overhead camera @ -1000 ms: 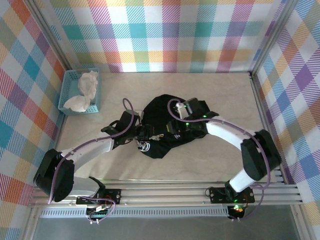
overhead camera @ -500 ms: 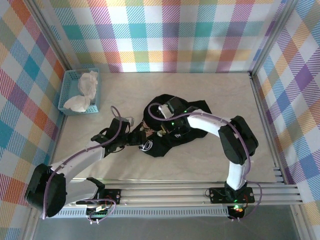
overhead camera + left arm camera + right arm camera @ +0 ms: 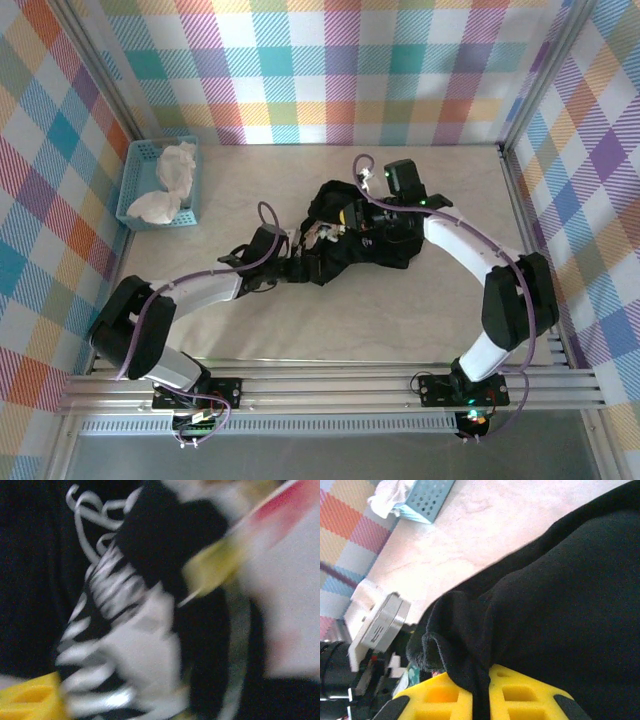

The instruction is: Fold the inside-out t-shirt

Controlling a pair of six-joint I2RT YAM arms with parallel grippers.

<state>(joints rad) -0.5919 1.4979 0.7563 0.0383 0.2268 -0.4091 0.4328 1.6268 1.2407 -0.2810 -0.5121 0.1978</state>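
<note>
About where it was a second ago: t-shirt [image 3: 368, 240], bunched mid-desk [image 3: 400, 320]. Right claw [image 3: 481, 692] clenched on a black fold. Left claw [image 3: 303, 264] at shirt's near-left edge, grip impossible to tell through blur. Crumpled, so folding barely begun.

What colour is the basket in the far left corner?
Light blue. The basket shows best in the top external view.

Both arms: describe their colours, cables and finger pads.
The left arm and right arm have glossy white link shells with bulky black joint housings. A thin purple cable loops along each. The right gripper has bright yellow finger pads with moulded square recesses; green lights glow near its wrist.
</note>
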